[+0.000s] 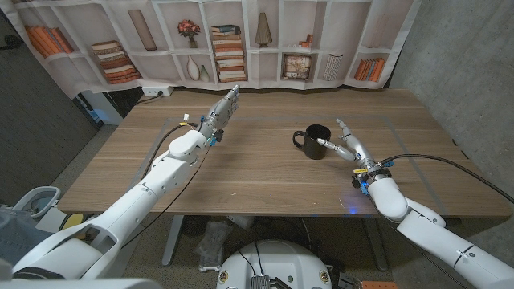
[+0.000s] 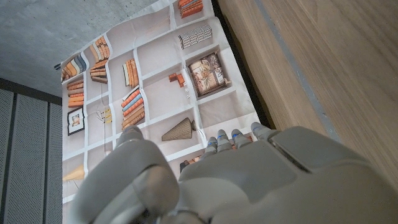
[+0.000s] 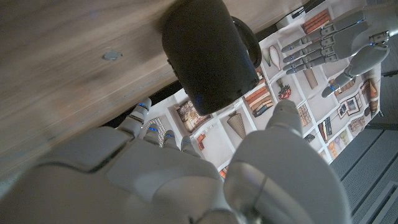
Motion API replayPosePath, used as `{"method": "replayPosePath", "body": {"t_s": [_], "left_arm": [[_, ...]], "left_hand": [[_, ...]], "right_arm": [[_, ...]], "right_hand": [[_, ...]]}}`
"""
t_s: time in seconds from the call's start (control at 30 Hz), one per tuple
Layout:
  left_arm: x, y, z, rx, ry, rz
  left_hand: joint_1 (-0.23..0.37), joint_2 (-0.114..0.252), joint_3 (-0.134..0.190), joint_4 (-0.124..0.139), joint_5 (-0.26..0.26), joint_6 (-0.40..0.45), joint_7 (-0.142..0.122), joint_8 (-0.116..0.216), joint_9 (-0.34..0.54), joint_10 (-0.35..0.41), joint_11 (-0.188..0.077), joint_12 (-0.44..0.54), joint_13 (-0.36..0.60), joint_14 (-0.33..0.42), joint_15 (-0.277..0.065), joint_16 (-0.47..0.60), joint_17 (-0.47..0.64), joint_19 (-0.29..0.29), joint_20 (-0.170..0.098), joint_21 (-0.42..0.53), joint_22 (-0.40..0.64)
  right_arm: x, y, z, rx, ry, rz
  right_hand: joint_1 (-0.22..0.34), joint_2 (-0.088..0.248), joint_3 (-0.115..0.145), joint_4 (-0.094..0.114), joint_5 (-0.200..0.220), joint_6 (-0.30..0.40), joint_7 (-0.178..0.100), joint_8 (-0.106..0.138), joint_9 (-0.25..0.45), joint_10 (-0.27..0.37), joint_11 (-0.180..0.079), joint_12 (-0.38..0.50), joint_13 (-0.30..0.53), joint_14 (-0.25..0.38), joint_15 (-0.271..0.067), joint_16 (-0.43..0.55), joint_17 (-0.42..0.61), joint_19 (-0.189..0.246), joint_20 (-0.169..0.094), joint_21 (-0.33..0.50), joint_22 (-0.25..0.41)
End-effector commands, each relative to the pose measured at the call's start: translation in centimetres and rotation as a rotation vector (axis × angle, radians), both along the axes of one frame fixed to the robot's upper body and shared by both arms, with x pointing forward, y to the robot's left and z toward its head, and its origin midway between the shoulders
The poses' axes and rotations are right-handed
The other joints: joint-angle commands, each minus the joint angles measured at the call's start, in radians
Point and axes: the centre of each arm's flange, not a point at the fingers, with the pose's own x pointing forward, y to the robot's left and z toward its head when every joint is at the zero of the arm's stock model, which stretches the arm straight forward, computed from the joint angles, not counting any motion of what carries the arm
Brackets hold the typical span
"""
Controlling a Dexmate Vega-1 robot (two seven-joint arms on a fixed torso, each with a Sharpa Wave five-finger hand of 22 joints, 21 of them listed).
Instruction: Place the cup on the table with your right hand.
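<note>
A black cup [image 1: 313, 142] with its handle toward the left stands upright on the wooden table [image 1: 241, 181], right of the middle. My right hand [image 1: 347, 146] is just to its right, fingers stretched toward the cup and thumb apart; one fingertip reaches its side. In the right wrist view the cup [image 3: 208, 56] stands on the table ahead of my right hand [image 3: 186, 174], with nothing in the hand's grasp. My left hand [image 1: 221, 114] hovers over the far left part of the table, fingers straight and holding nothing.
A backdrop printed with bookshelves [image 1: 225, 40] hangs behind the table's far edge. A power strip [image 1: 158, 91] lies at the far left corner. My left hand [image 3: 336, 37] shows in the right wrist view beyond the cup. Bare wood [image 2: 311, 62] lies beside my left hand [image 2: 249, 180].
</note>
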Motion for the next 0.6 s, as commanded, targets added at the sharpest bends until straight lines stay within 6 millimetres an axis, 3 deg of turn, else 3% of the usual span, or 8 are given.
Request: {"method": "replayPosePath", "body": {"t_s": [0.03, 0.6], "left_arm": [[-0.11, -0.13, -0.03, 0.000, 0.002, 0.003], [-0.16, -0.30, 0.05, -0.004, -0.004, -0.004]], "left_hand": [[0.010, 0.003, -0.006, 0.001, 0.001, 0.001, -0.001, 0.002, 0.003, -0.005, -0.005, 0.003, 0.003, -0.023, -0.001, 0.002, 0.002, -0.039, -0.019, 0.003, 0.004], [0.011, 0.005, -0.008, 0.001, 0.000, -0.001, -0.002, 0.001, 0.003, -0.005, -0.005, 0.002, 0.003, -0.025, 0.000, 0.002, 0.002, -0.042, -0.017, 0.003, 0.004]], "right_arm": [[0.40, 0.05, -0.28, -0.027, 0.008, -0.021], [1.14, 0.86, -0.51, -0.037, 0.010, -0.027]], "right_hand": [[0.018, 0.001, -0.007, -0.002, 0.010, -0.181, 0.014, 0.012, 0.001, -0.121, 0.006, 0.007, 0.006, -0.002, -0.009, 0.009, 0.002, 0.012, 0.005, -0.002, 0.002], [0.038, 0.006, -0.011, -0.004, 0.018, -0.191, 0.034, 0.011, 0.002, -0.109, 0.016, 0.016, 0.006, 0.009, -0.013, 0.013, 0.002, 0.022, 0.004, -0.005, 0.002]]}}
